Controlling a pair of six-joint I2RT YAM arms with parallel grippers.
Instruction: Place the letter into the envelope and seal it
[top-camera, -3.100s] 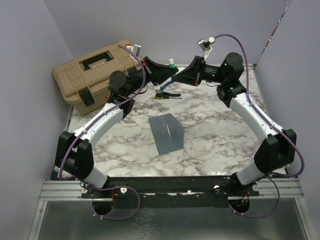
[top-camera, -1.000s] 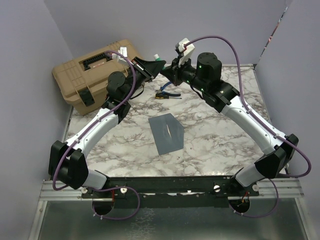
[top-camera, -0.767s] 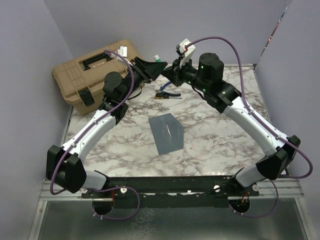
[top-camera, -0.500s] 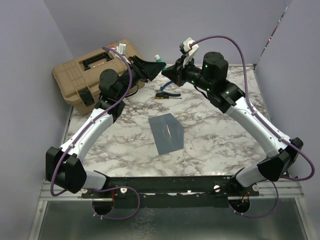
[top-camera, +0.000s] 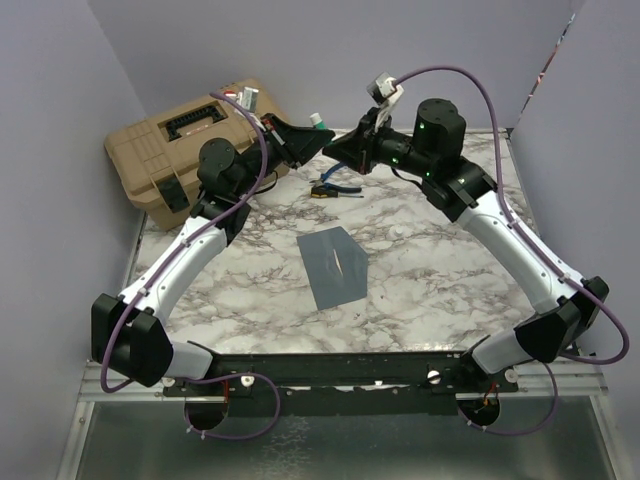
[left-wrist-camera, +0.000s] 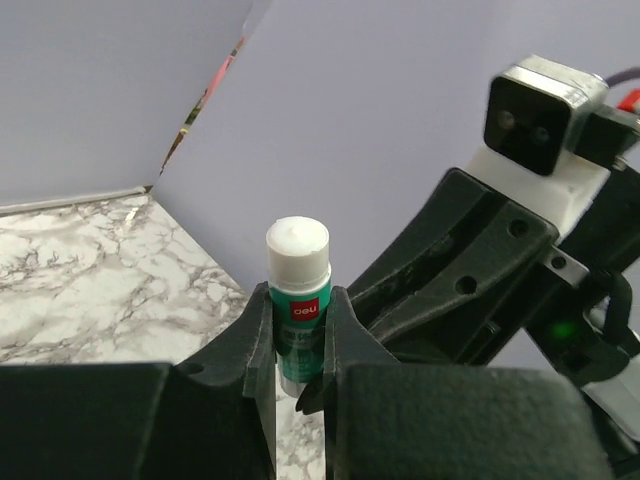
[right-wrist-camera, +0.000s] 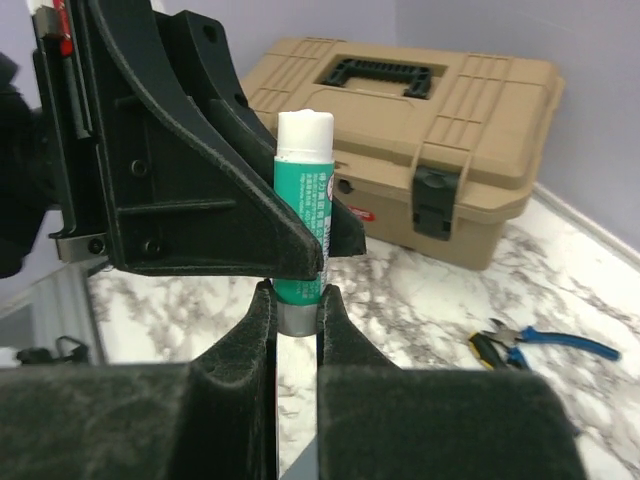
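A green glue stick (right-wrist-camera: 298, 200) is held clenched in both the left claw (left-wrist-camera: 298, 325) and the right claw (right-wrist-camera: 296, 305); the envelope (top-camera: 335, 265) is laid flat on the desk (top-camera: 440, 270).

The right end effector (right-wrist-camera: 297, 300) pinches the base of the upright green glue stick (right-wrist-camera: 300, 200); the left end effector (right-wrist-camera: 322, 250) clamps it higher up. Behind the glue stick sits a tan toolbox (right-wrist-camera: 450, 120); to its right lie blue-handled pliers (right-wrist-camera: 530, 345).

Lab test booth: plain lilac walls (top-camera: 60, 120), marble tabletop (top-camera: 420, 270), aluminium rail (top-camera: 130, 380).
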